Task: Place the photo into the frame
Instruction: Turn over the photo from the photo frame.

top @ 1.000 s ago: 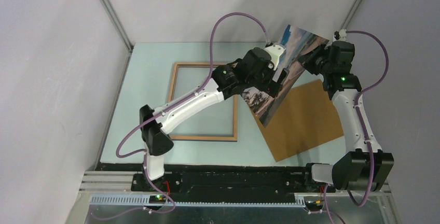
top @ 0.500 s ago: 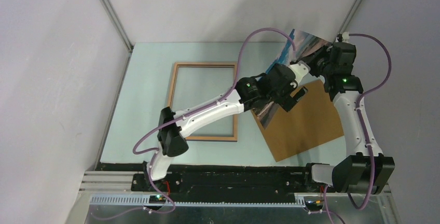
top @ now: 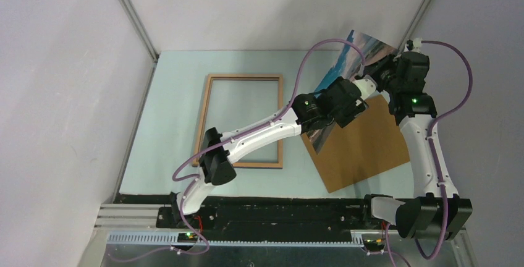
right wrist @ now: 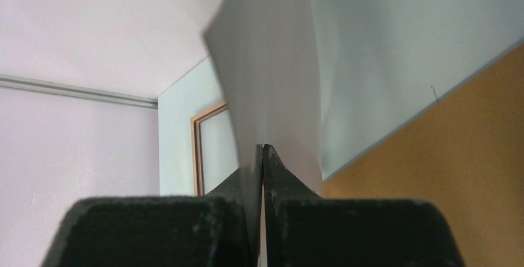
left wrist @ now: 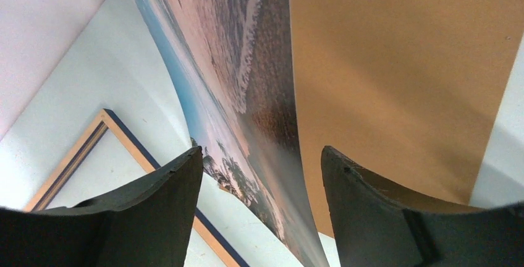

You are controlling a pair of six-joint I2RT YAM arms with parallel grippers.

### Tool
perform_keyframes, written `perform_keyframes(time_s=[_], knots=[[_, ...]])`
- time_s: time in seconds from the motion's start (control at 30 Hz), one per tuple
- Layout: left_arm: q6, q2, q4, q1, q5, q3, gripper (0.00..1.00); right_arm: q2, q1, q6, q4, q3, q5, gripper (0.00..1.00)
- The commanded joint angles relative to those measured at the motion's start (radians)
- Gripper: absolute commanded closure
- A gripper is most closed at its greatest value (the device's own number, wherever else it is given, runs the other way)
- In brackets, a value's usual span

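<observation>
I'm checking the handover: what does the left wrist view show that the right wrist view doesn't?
Only the left wrist view: the printed beach side of the photo, hanging between the fingers of the open left hand without visible contact, and the dark blue edge of the frame. Only the right wrist view: the photo's plain white back, pinched in the shut right hand. Both: the photo off the table, the brown backing board and the frame lying flat.
</observation>
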Motion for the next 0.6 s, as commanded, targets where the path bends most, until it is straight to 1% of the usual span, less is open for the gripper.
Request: perform_keyframes(time_s=[0.0,0.07,0.1,0.13,0.17,0.2,0.3,0.4,0.5,0.57], knots=[[0.051,0.013,0.018,-0.006,-0.042,0.06,0.27,-0.023,-0.006,0.007,0.013,0.008,0.004,1.0],[0.051,0.014,0.018,-0.006,-0.034,0.064,0.36,-0.021,-0.008,0.006,0.015,0.003,0.0,1.0],[0.052,0.014,0.019,-0.006,-0.032,0.063,0.39,-0.024,-0.009,0.006,0.017,0.0,0.0,1.0],[0.052,0.015,0.019,-0.006,-0.028,0.064,0.44,-0.025,-0.009,0.006,0.019,-0.005,0.0,1.0],[0.052,0.014,0.019,-0.006,-0.028,0.065,0.47,-0.026,-0.008,0.005,0.022,-0.007,0.0,1.0],[0.051,0.012,0.02,-0.005,-0.024,0.067,0.52,-0.027,-0.009,0.004,0.024,-0.011,0.001,1.0],[0.049,0.011,0.019,-0.006,-0.02,0.075,0.6,-0.026,-0.008,0.002,0.027,-0.017,0.0,1.0],[0.046,0.011,0.018,-0.006,-0.016,0.076,0.72,-0.029,-0.008,-0.001,0.027,-0.018,-0.003,1.0],[0.044,0.006,0.018,-0.006,-0.011,0.07,0.82,-0.031,-0.009,-0.005,0.027,-0.018,-0.003,0.96],[0.039,0.0,0.017,-0.006,-0.007,0.066,0.93,-0.035,-0.01,-0.01,0.028,-0.018,-0.004,0.91]])
